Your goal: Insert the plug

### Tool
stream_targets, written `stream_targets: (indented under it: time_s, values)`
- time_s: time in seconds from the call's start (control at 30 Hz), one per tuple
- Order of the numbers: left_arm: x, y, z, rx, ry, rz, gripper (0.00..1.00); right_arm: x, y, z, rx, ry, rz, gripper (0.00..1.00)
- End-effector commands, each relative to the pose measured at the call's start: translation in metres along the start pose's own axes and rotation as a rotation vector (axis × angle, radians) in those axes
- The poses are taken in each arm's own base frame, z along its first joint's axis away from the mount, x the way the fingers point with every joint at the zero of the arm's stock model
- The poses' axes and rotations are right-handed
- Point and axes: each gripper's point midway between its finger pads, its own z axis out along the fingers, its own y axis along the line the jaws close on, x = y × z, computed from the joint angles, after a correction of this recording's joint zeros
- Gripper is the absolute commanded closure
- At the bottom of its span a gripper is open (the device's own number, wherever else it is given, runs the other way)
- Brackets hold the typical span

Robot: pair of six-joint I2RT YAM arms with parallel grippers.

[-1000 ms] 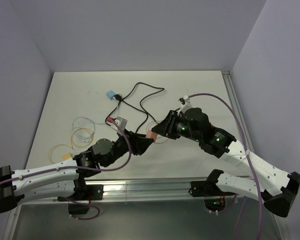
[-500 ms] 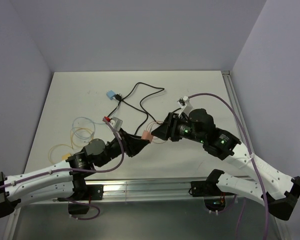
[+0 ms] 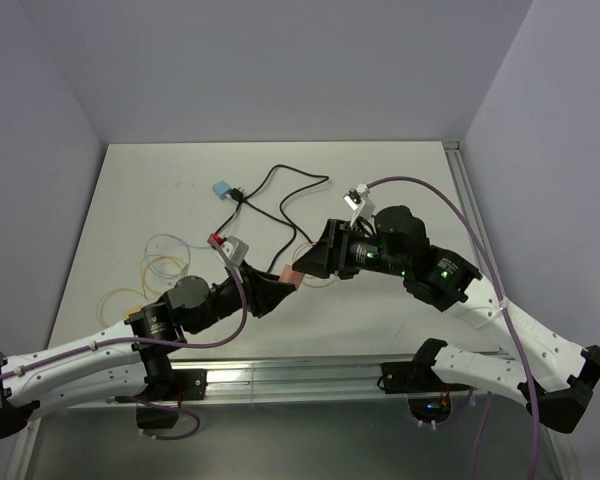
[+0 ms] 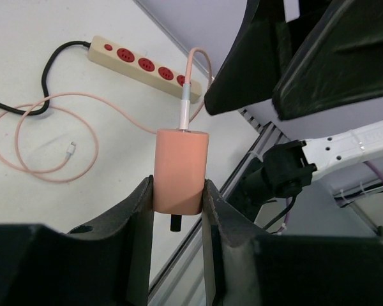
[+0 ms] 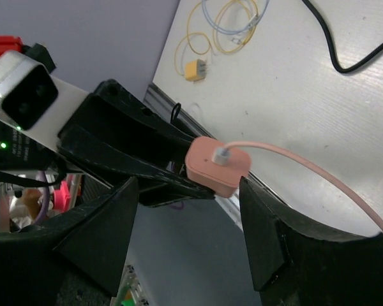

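Note:
The pink plug [image 4: 180,171] hangs above the table, its pink cable [image 4: 189,76] running up from its top and a black prong showing below. My left gripper [image 4: 177,186] is shut on its two sides. In the top view the plug [image 3: 292,272] sits between the two arms, left gripper [image 3: 278,287] below it, right gripper [image 3: 315,262] just beyond. From the right wrist, the plug [image 5: 217,167] lies between the wide-apart fingers of my open right gripper [image 5: 186,186], untouched by them. A beige power strip [image 4: 143,65] with red sockets lies on the table.
A blue adapter [image 3: 221,188] and a looping black cable [image 3: 280,190] lie at the back. Coiled yellow and clear cables [image 3: 162,265] with a yellow plug [image 5: 195,69] lie at the left. The metal front rail [image 3: 300,375] runs along the near edge.
My left gripper has shut on the pink plug. My right gripper, shut a second ago, has opened and let go of it and drawn back slightly.

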Motion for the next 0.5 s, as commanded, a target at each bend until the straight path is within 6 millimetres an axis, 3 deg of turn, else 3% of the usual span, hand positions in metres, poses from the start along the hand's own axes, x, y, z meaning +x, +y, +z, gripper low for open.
stream_targets:
  time_s: [0.0, 0.47]
  values:
    - [-0.027, -0.010, 0.001, 0.010, -0.059, 0.043, 1.00, -0.011, 0.014, -0.001, -0.004, -0.009, 0.019, 0.30]
    - [-0.034, -0.007, 0.005, -0.016, -0.080, 0.072, 1.00, -0.008, -0.010, 0.012, 0.189, 0.022, -0.013, 0.32]
